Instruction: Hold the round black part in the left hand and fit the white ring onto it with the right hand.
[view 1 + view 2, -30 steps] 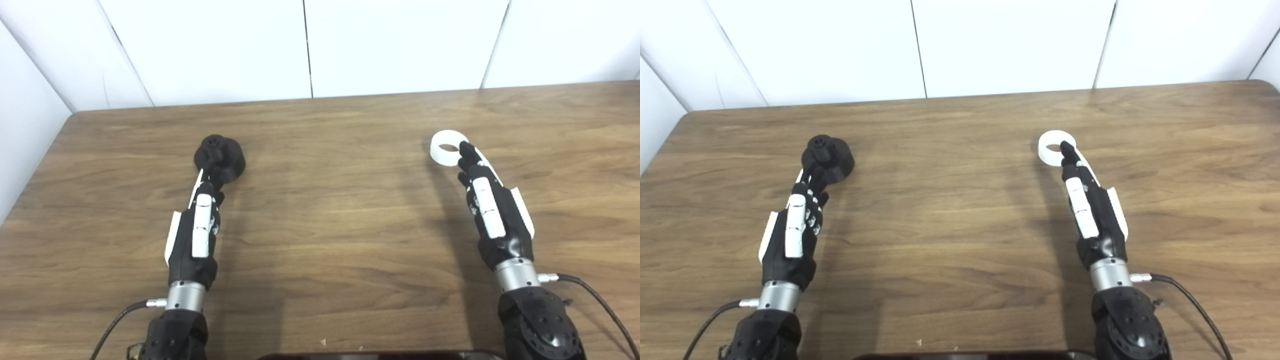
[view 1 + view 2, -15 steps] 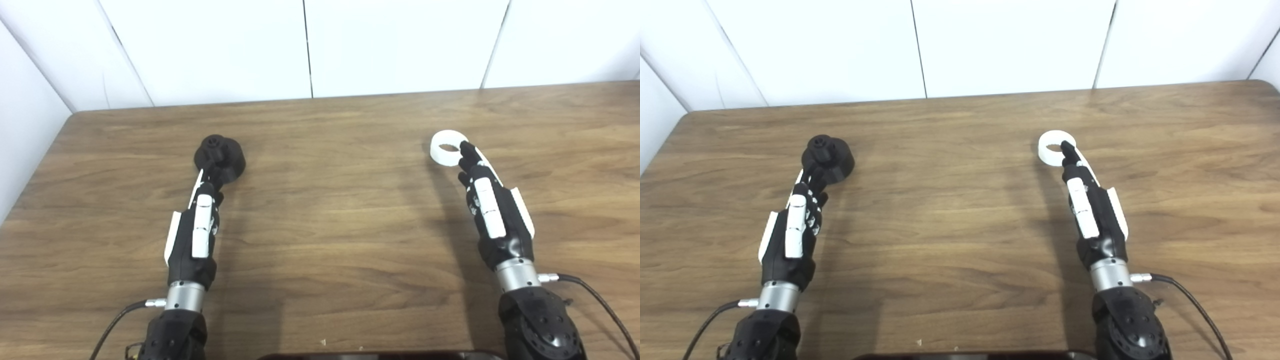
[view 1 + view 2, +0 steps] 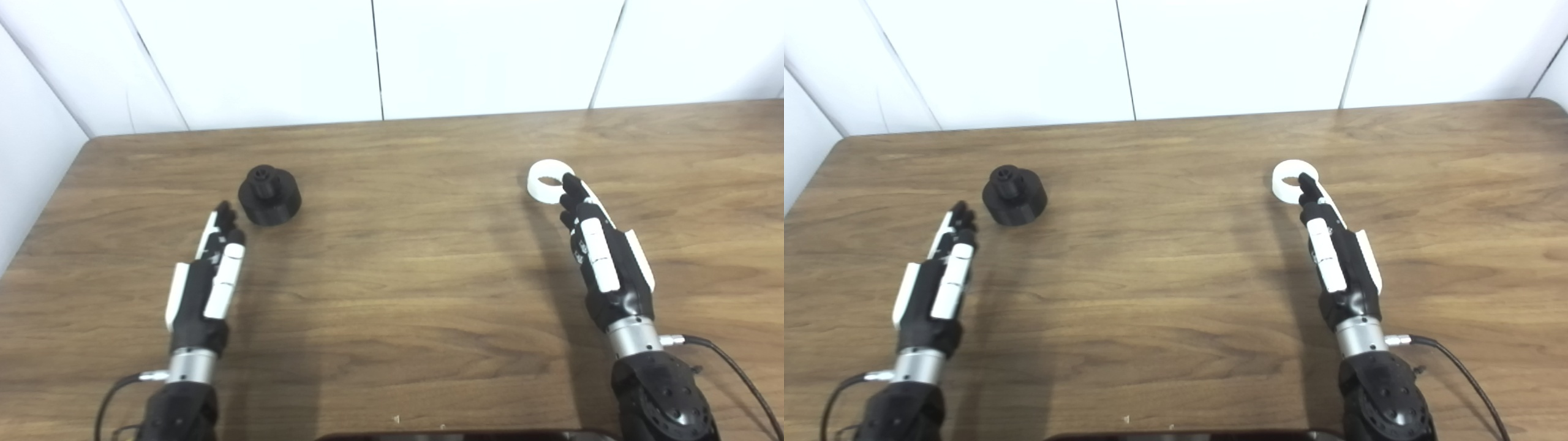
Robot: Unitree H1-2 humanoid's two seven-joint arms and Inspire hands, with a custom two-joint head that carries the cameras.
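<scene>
In the left eye view, the round black part [image 3: 269, 195] is seen standing free on the wooden surface [image 3: 404, 288], just beyond the left hand [image 3: 207, 278], whose fingers [image 3: 225, 219] are stretched out and released, nothing being grasped. In the right eye view, the white ring [image 3: 1291, 180] is found lying flat under the fingertips of the right hand [image 3: 1338, 260]; whether it is pinched cannot be told, and no containers are seen. If nudged sideways, the ungrasped part could be pushed away.

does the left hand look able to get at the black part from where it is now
Probably yes. The left hand lies apart from the round black part, just down-left of it, with only bare table between them.
</scene>
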